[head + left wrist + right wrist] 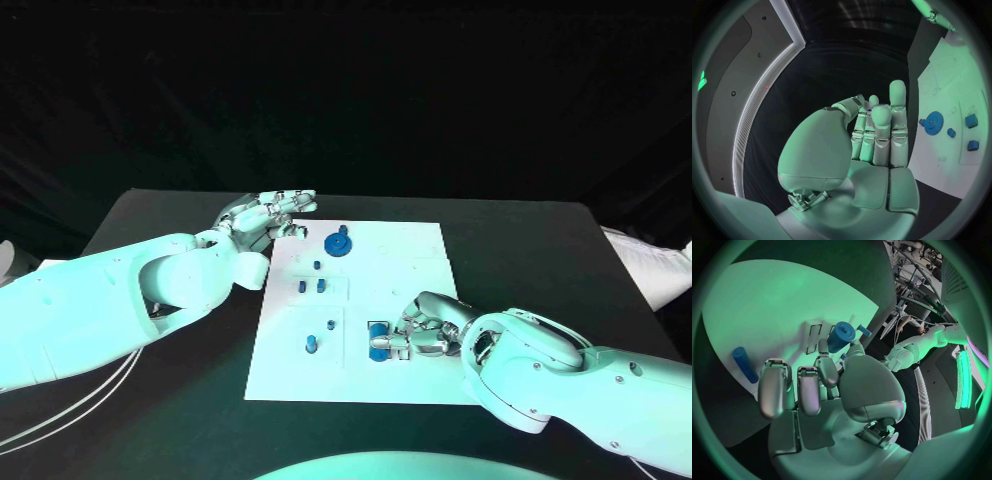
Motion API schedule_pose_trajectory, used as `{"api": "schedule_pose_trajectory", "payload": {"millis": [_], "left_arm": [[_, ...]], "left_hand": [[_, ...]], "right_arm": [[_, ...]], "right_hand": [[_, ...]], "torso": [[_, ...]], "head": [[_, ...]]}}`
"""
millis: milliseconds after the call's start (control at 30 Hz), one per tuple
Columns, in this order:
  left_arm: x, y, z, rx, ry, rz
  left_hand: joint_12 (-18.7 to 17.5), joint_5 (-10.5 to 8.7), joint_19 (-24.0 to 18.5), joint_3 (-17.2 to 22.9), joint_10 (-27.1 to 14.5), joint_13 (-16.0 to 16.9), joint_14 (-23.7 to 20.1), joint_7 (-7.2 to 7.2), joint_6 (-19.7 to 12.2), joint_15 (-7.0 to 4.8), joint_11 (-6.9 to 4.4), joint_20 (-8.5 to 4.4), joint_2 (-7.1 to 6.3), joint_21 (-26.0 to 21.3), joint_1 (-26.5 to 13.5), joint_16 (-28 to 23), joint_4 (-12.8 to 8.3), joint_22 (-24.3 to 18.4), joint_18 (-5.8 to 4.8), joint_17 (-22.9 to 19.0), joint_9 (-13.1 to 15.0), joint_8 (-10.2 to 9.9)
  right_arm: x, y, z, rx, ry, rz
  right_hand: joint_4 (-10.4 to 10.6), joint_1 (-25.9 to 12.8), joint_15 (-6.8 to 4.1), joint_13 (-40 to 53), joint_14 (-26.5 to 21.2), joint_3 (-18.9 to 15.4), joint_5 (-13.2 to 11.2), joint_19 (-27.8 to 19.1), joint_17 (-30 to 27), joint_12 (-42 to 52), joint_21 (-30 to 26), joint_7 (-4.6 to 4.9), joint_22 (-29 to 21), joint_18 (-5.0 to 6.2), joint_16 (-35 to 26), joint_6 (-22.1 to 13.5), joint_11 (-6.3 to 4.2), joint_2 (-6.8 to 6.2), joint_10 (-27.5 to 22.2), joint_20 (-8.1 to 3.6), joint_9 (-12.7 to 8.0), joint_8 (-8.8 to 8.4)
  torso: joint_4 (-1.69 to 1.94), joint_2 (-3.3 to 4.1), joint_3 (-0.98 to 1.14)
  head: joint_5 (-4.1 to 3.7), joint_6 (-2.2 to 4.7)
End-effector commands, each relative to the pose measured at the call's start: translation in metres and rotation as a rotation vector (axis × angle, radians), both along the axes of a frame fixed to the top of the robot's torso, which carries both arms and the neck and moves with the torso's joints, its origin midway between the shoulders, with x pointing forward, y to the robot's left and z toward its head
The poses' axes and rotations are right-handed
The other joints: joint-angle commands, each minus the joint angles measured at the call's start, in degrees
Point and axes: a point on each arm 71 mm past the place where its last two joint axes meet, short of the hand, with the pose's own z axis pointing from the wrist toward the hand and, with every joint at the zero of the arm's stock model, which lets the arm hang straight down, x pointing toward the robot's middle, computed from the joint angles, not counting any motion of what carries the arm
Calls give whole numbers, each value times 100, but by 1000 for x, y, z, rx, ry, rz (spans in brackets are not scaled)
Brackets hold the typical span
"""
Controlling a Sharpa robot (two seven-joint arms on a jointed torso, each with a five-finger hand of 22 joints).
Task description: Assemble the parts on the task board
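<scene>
Parts look mostly unassembled: the blue gear lies at the task board's 12 o'clock, the right hand pinches a blue peg near 5 o'clock, and the left hand hovers released.

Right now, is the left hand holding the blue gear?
No. The left hand sits at the board's far left corner with nothing in its fingers; the blue gear lies apart on the task board.

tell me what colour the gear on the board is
Blue. The gear on the white board shows best in the left wrist view.
</scene>
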Motion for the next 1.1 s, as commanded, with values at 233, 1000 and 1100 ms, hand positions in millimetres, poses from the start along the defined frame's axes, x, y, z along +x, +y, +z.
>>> {"api": "schedule_pose_trajectory", "payload": {"millis": [233,1000,1100], "left_arm": [[-1,-2,1,-9,-7,-19],[-1,-3,1,-9,-4,-23],[-1,-3,1,-9,-4,-24]], "left_hand": [[20,-5,33,-9,-50,2,-38,14,-10,2,-3,1,43,-21,-21,-16,-29,-7,60,-8,-8,-1],[27,-5,33,-13,-61,1,-40,15,-16,3,-2,2,46,-25,-27,-13,-32,-10,60,-16,-9,-2],[27,-5,33,-13,-61,1,-40,15,-16,3,-2,2,46,-25,-27,-13,-32,-10,60,-16,-9,-2]], "right_arm": [[-1,2,5,-21,-65,17],[1,3,5,-72,-109,51],[2,2,5,-70,-114,47]], "right_hand": [[18,-659,-13,-126,422,468,-390,-22,578,-263,-35,8,-16,-21,-48,-97,22,-548,-112,-1,108,17],[-845,1428,-58,-90,448,1115,-323,25,707,-272,53,-48,129,-49,21,-36,-37,-32,-5,-41,314,194],[-875,1462,-64,-85,447,1129,-302,25,708,-271,54,-56,131,-49,22,-24,-44,-14,-4,-44,323,205]], "torso": [[-5,4,7],[-14,1,3],[-18,2,7]], "head": [[8,-6],[-7,-5],[-17,-4]]}}
